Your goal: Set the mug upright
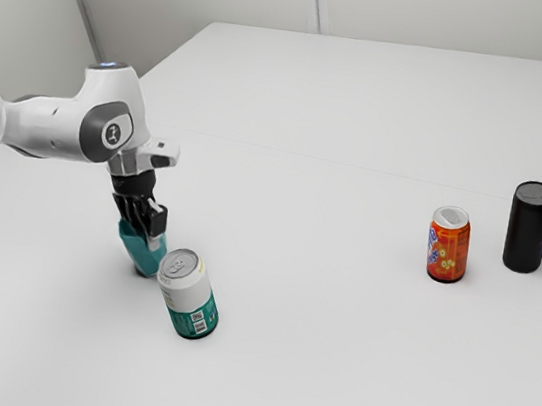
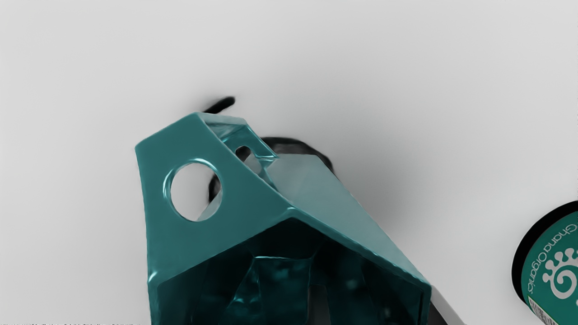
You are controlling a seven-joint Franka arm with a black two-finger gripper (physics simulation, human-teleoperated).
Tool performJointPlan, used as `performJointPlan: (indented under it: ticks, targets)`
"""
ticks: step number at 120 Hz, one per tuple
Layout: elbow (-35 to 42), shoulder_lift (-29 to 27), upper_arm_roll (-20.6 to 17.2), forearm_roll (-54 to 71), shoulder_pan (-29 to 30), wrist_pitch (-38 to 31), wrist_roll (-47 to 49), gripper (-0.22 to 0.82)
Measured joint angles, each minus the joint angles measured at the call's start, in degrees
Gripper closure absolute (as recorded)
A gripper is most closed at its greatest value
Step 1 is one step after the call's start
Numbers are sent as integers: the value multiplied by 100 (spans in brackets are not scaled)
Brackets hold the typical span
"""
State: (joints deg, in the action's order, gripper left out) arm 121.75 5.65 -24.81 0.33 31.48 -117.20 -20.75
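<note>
Reaching gripper (image 1: 153, 241): down at your teal mug (image 1: 145, 255), left of centre in the exterior view.
Teal mug: its mouth faces the wrist camera, its handle (image 2: 239, 196) in the middle-left of the wrist view; you see it lean a little in the exterior view, but whether its base sits flat you cannot tell.
Fingers: you cannot tell whether they stand apart or are clamped on the mug.
White-and-green can (image 1: 187, 294): upright, close to the mug, lower left of the exterior view.
Step in hand: looks to you like either steadying a righted mug or meeting one that already stands.
Next move: should be small and slow, clear of the can, without tipping the mug.
</note>
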Motion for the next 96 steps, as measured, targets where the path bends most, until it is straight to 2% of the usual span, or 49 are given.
performJointPlan:
  ticks: [30,38,52,69,73,83,96]
  targets:
    - [-52,-724,-219,-20,-5,63,83,30]
    - [-166,-828,-231,-61,-67,169,100,23]
    - [-687,-848,-252,-101,-95,489,159,13]
    - [-1643,-780,-304,-117,-53,967,321,7]
    - [-1866,-749,-131,-117,-255,1088,377,6]
    - [-2449,-644,636,-92,-1142,1496,527,4]
    - [-3095,-457,1386,-57,-2051,1990,684,2]
